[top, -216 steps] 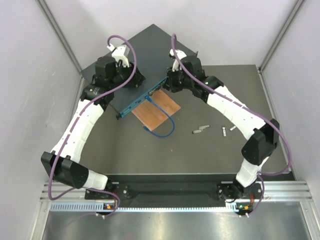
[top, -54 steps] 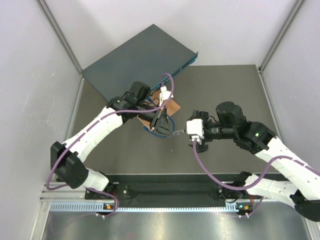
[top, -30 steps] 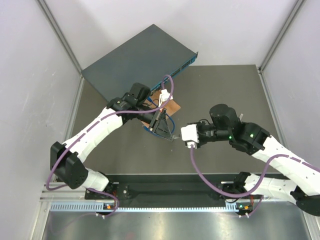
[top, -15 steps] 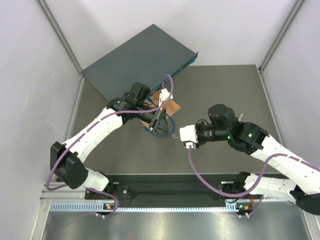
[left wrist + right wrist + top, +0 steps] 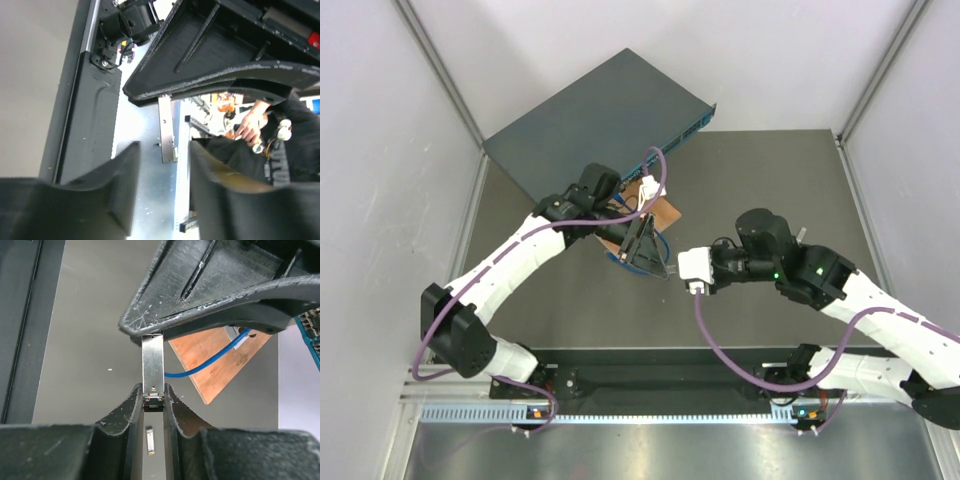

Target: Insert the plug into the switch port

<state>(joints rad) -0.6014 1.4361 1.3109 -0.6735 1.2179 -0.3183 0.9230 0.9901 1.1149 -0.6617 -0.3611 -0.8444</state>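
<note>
Silver plug (image 5: pixel 152 365) betw. R fingers (image 5: pixel 128 409); L fingers (image 5: pixel 121 190) apart; switch (image 5: pixel 600 110) well apart

We saw the switch (image 5: pixel 595 115) lying askew over the worktop's (image 5: pixel 780 180) far left corner, its port face turned toward the middle. Near that face lay the wooden board (image 5: pixel 666 213), partly under the left arm, with a blue cable (image 5: pixel 660 243) looping beside it. Around the worktop's middle the left gripper (image 5: pixel 656 263) and the right gripper (image 5: pixel 677 271) met tip to tip, the plug (image 5: pixel 669 272) a small pale sliver between them; the right jaws were closed on it, the left stood about half open
</note>
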